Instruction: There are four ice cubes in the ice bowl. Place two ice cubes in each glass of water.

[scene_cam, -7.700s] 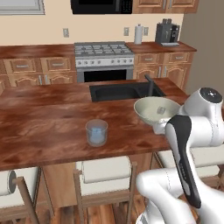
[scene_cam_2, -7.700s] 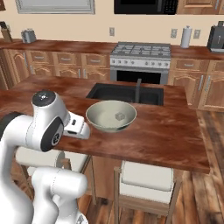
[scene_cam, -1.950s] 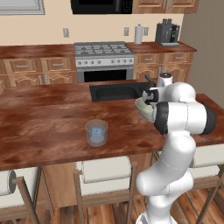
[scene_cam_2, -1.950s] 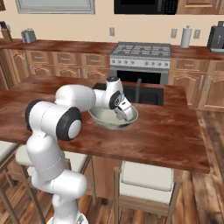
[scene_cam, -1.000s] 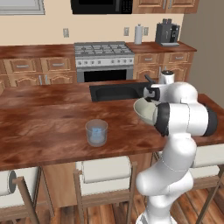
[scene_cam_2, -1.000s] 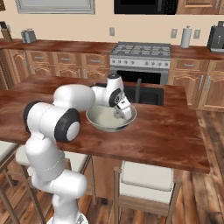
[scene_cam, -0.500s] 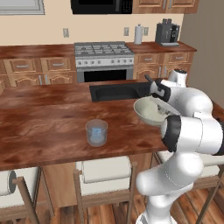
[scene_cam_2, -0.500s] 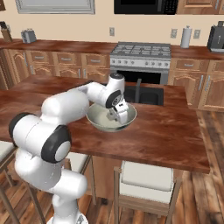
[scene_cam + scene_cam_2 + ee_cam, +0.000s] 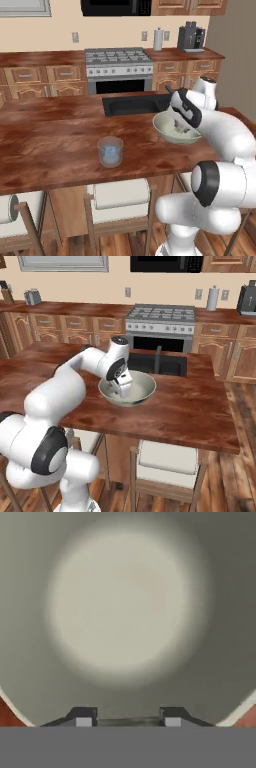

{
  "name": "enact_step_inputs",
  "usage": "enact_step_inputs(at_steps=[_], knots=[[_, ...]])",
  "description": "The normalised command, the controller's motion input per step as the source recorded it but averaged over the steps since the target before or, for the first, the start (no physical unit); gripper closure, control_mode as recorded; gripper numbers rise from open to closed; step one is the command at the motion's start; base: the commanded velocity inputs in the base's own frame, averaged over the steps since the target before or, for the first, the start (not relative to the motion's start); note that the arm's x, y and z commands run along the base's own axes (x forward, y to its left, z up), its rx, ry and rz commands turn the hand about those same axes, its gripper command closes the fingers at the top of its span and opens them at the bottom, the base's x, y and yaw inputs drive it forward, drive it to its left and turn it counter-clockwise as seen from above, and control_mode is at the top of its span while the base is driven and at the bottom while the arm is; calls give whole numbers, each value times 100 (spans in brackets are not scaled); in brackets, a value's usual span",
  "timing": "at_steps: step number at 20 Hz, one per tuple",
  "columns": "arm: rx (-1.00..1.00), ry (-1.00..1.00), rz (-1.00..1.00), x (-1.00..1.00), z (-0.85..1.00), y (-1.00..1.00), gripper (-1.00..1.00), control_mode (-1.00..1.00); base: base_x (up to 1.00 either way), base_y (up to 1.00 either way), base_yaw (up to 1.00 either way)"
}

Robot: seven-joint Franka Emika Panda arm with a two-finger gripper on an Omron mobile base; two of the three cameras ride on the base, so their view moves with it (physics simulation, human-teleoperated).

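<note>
The ice bowl [image 9: 162, 128] is wide, pale and greenish, and it stands on the wooden island counter just in front of the sink. My gripper [image 9: 180, 128] reaches down inside it. From the other side, the hand [image 9: 125, 395] hangs low over the middle of the ice bowl [image 9: 142, 387]. In the hand view the bowl's smooth inside [image 9: 125, 602] spreads ahead. A thin pale translucent piece, seemingly an ice cube [image 9: 128, 721], spans the narrow gap between my gripper's [image 9: 128, 722] tips. A short blue-tinted glass of water [image 9: 110, 151] stands on the counter to the bowl's left.
A dark sink [image 9: 132, 104] with a faucet [image 9: 158, 356] lies right behind the bowl. The stove [image 9: 117, 56] stands at the back wall. Stools [image 9: 120, 194] are tucked under the counter's near edge. Bare wood lies between the glass and the bowl.
My arm has swung its elbow outward and lower. The hand has stayed inside the bowl and shifted only slightly. The jaws' gap looks unchanged.
</note>
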Motion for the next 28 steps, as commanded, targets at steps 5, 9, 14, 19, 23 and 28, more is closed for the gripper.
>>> enact_step_inputs(at_steps=[5,9,14,19,23,28], knots=[[-9,-10,8,-78,49,31,100,-100,0,0,0],[-6,-8,7,-78,17,13,100,-100,0,0,0],[-2,-2,6,-30,0,18,100,-100,0,0,0],[-4,0,6,2,8,16,100,-100,0,0,0],[-3,0,4,1,10,13,100,-100,0,0,0],[-1,0,4,0,3,2,100,-100,0,0,0]])
